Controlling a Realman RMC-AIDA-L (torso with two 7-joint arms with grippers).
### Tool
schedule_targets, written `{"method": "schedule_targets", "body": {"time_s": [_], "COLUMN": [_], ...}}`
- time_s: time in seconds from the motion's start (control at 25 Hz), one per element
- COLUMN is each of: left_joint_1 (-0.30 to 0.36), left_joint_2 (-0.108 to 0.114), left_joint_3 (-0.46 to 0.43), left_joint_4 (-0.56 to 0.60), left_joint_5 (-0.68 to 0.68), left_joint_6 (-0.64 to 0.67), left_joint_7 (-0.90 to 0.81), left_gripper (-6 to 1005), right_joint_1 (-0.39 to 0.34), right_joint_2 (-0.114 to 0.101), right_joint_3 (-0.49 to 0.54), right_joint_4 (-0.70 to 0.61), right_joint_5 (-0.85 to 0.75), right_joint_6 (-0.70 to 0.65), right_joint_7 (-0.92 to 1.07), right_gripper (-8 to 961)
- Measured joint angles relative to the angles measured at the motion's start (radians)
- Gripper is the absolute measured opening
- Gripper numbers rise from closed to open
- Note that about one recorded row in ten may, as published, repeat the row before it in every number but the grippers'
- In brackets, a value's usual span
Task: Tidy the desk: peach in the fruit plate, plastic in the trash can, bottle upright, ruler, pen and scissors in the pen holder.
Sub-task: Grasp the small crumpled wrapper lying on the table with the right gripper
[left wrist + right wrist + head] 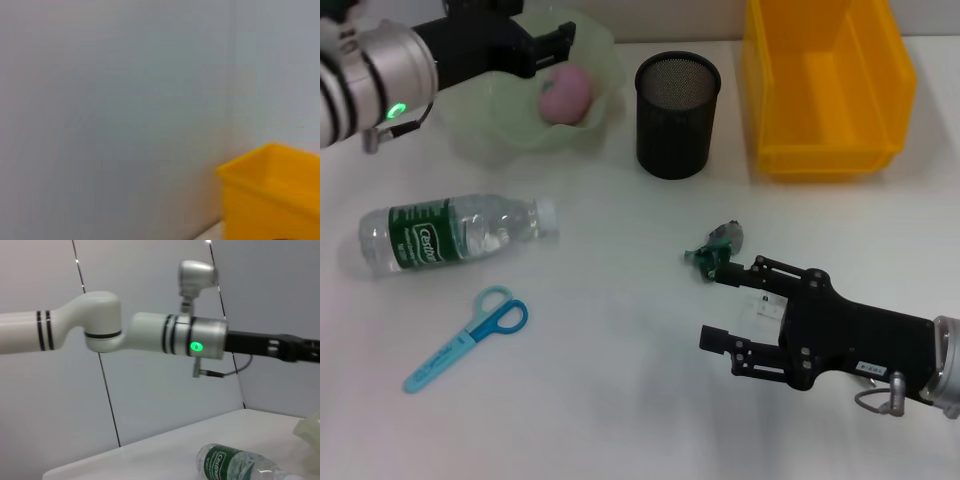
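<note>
The plastic scrap (717, 246) lies mid-bench, just beyond the right gripper (732, 305), whose jaws are released. Judged light, crumpled and springy: pinch across its bulk. The left gripper (552, 45) hovers above the fruit plate (490, 140); its jaw state cannot be told.

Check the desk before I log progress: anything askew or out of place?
Yes. The bottle lies on its side, the scissors lie loose on the desk, and crumpled plastic sits by the right gripper, not in the yellow bin. The peach is already in its plate.
</note>
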Motion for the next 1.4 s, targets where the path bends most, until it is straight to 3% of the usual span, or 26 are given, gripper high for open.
{"method": "schedule_targets", "body": {"time_s": [0.08, 0.12, 0.24, 0.32, 0.36, 0.44, 0.48, 0.56, 0.64, 0.88, 0.96, 1.08, 1.2, 1.36, 1.4], "left_joint_1": [0.044, 0.044, 0.057, 0.057, 0.055, 0.055, 0.043, 0.053, 0.075, 0.106, 0.107, 0.108, 0.108, 0.099, 0.098], "left_joint_2": [0.002, 0.002, 0.002, 0.002, 0.003, 0.003, 0.010, 0.022, 0.025, 0.025, 0.024, 0.024, 0.025, 0.036, 0.036], "left_joint_3": [-0.071, -0.071, -0.178, -0.178, -0.236, -0.236, -0.366, -0.385, -0.384, -0.377, -0.384, -0.391, -0.394, -0.387, -0.387], "left_joint_4": [0.014, 0.014, -0.046, -0.046, -0.092, -0.092, -0.226, -0.291, -0.307, -0.322, -0.338, -0.357, -0.367, -0.379, -0.379], "left_joint_5": [-0.136, -0.136, -0.254, -0.254, -0.289, -0.289, -0.301, -0.294, -0.282, -0.231, -0.202, -0.193, -0.193, -0.165, -0.158], "left_joint_6": [0.192, 0.192, 0.414, 0.414, 0.522, 0.522, 0.791, 0.943, 1.007, 1.050, 1.055, 1.057, 1.057, 1.078, 1.081], "left_joint_7": [0.100, 0.100, 0.192, 0.192, 0.233, 0.233, 0.359, 0.495, 0.559, 0.574, 0.574, 0.578, 0.580, 0.561, 0.561], "left_gripper": [711, 711, 710, 710, 710, 709, 709, 709, 708, 707, 707, 707, 707, 707, 707], "right_joint_1": [-0.002, -0.002, -0.003, -0.004, -0.004, -0.005, -0.006, -0.012, -0.015, -0.019, -0.020, -0.016, -0.011, -0.001, -0.001], "right_joint_2": [0.000, 0.000, 0.000, 0.000, 0.000, 0.000, -0.001, -0.001, -0.001, -0.003, -0.003, -0.004, -0.005, -0.004, -0.004], "right_joint_3": [0.000, 0.000, 0.000, 0.004, 0.012, 0.018, 0.026, 0.047, 0.054, 0.105, 0.191, 0.231, 0.233, 0.228, 0.228], "right_joint_4": [-0.001, -0.001, 0.000, 0.000, 0.000, 0.000, 0.001, 0.002, 0.000, -0.001, -0.005, -0.024, -0.109, -0.347, -0.347], "right_joint_5": [0.000, 0.000, 0.001, 0.001, 0.001, 0.001, 0.001, 0.001, 0.001, 0.001, 0.001, 0.001, -0.008, -0.110, -0.110], "right_joint_6": [-0.001, -0.001, -0.002, -0.002, -0.004, -0.006, -0.006, -0.009, -0.009, -0.010, -0.011, -0.010, 0.007, 0.028, 0.028], "right_joint_7": [-0.005, -0.005, -0.013, -0.014, -0.016, -0.017, -0.020, -0.024, -0.025, -0.017, 0.034, 0.098, 0.213, 0.462, 0.462], "right_gripper": [766, 766, 766, 766, 766, 766, 766, 765, 765, 764, 764, 764, 763, 763, 763]}}
